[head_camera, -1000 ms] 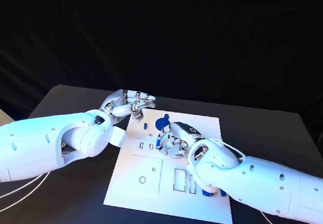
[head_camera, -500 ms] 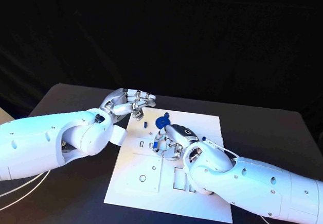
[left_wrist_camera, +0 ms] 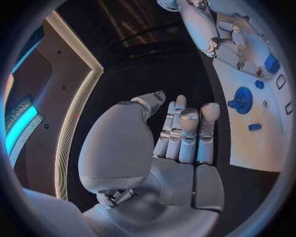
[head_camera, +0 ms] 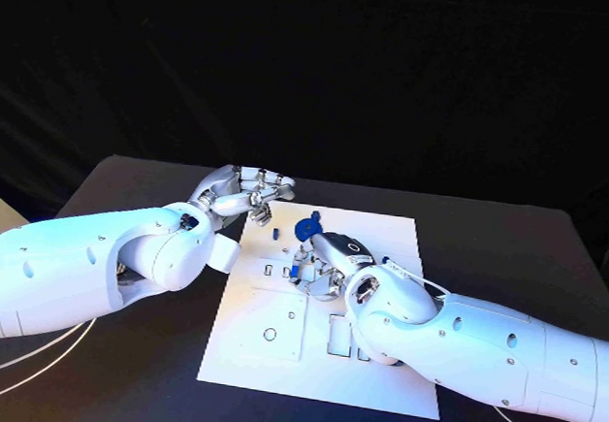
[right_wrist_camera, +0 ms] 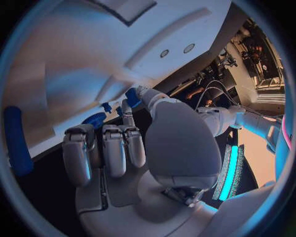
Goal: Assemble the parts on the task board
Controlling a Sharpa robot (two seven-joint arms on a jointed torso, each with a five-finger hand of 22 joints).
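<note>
The right hand (head_camera: 332,262) and its arm lie across the middle and near right of the task board (head_camera: 258,368), blocking that side. The left hand (head_camera: 245,195) hangs at the board's far left corner. Between them stands a blue gear (head_camera: 306,231). The board's near left part and the tabletop (head_camera: 505,245) at far right lie open.

No text, label, brand, number or sign can be read on anything in these views.
</note>
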